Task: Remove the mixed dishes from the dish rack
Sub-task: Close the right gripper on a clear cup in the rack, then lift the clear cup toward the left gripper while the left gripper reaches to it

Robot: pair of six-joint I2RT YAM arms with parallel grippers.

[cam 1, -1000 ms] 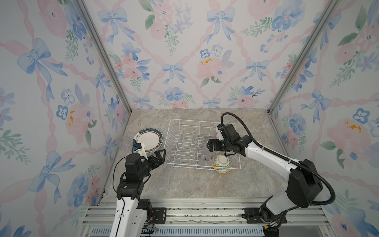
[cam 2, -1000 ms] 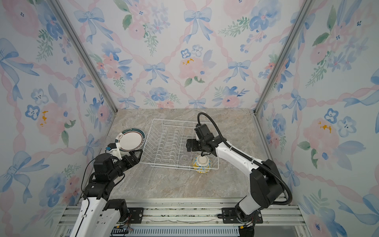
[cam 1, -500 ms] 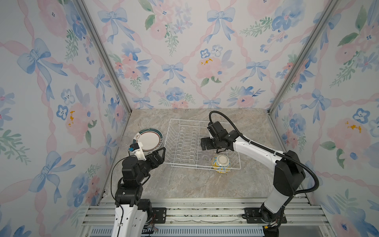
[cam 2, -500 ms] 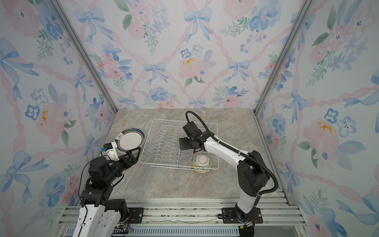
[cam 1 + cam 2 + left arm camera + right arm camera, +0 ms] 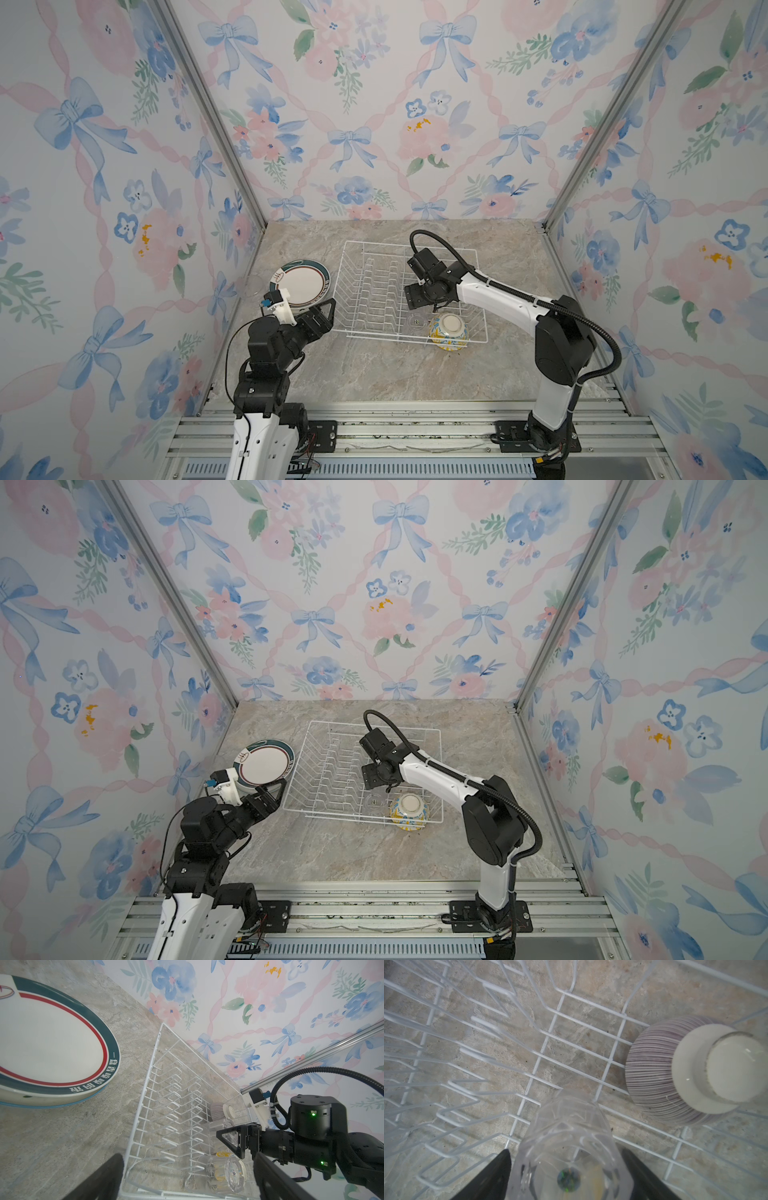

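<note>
DISH RACK NEARLY CLEARED: A marbled desk [image 5: 374,374] carries the white dish rack [image 5: 376,286] at centre frame in both top views, its plate dividers bare. Left of it, stacked plates [image 5: 300,284] lie flat on the desk, evidently unloaded and kept clear of the arms. In the rack's lower right corner a yellow-blue bowl [image 5: 448,330] sits upside down, as if to drain. A purple-striped bowl [image 5: 654,1068], also inverted, shows at the right of the right wrist view. The left claw [image 5: 323,315], spread and empty, hovers at the rack's left edge. The right claw [image 5: 565,1151] stands spread astride an inverted clear glass cup [image 5: 569,1136], which rises between its jaws at lower centre; whether they touch it is unclear.
</note>
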